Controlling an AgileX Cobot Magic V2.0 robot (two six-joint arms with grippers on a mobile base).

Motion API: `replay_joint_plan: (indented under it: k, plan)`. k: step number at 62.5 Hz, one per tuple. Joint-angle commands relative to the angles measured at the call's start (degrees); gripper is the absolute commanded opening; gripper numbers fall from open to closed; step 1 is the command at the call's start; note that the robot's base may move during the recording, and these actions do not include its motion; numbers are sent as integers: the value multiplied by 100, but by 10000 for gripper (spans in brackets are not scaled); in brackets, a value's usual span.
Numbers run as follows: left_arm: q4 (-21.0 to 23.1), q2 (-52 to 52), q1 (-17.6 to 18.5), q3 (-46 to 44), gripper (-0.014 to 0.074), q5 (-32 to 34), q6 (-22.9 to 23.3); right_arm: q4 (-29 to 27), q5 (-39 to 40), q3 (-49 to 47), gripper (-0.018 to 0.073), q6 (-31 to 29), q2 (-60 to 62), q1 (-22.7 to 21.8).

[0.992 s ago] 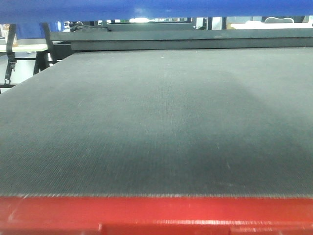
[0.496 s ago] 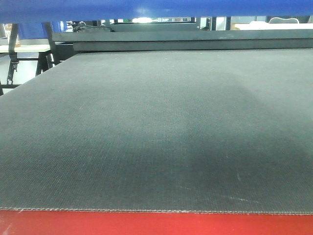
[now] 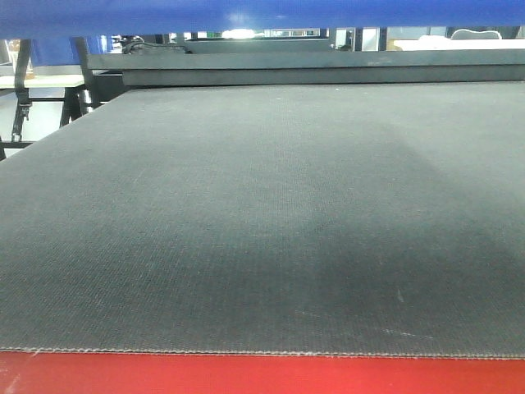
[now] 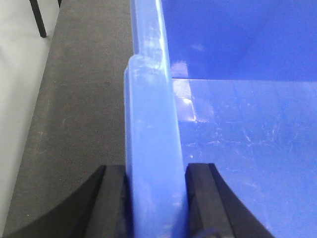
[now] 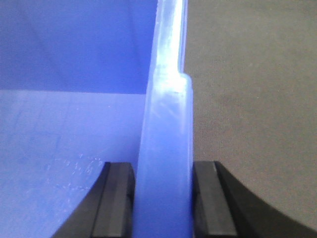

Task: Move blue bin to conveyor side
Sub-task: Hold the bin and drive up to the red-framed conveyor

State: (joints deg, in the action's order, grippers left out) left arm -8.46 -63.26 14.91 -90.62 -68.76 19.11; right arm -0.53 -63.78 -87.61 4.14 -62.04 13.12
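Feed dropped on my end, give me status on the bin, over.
Left gripper shut on blue bin wall; right gripper shut on opposite wall. Conveyor shows beside both walls. Nothing on belt ahead.

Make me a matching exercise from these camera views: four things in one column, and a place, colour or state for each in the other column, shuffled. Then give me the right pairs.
Things
1. blue bin
2. conveyor
3. red border strip
4. left gripper

Descriptions
A. runs along the bottom edge of the front view
B. clamped on an upright plastic wall
C. dark grey woven surface
D. band across the top of the front view

Pairs: 1-D, 2-C, 3-A, 4-B
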Motion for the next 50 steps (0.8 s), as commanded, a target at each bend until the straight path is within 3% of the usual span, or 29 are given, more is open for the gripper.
replay_joint_plan:
  k: [1, 35, 50]
  plan:
    - [10, 73, 33, -78, -19, 514, -75, 53, 689, -88, -88, -99, 103, -7]
    - [10, 29, 33, -78, -19, 563, -75, 53, 858, -88, -88, -99, 93, -7]
    - [-216, -285, 33, 131, -19, 961, -75, 303, 1263, 321, -88, -99, -12, -7]
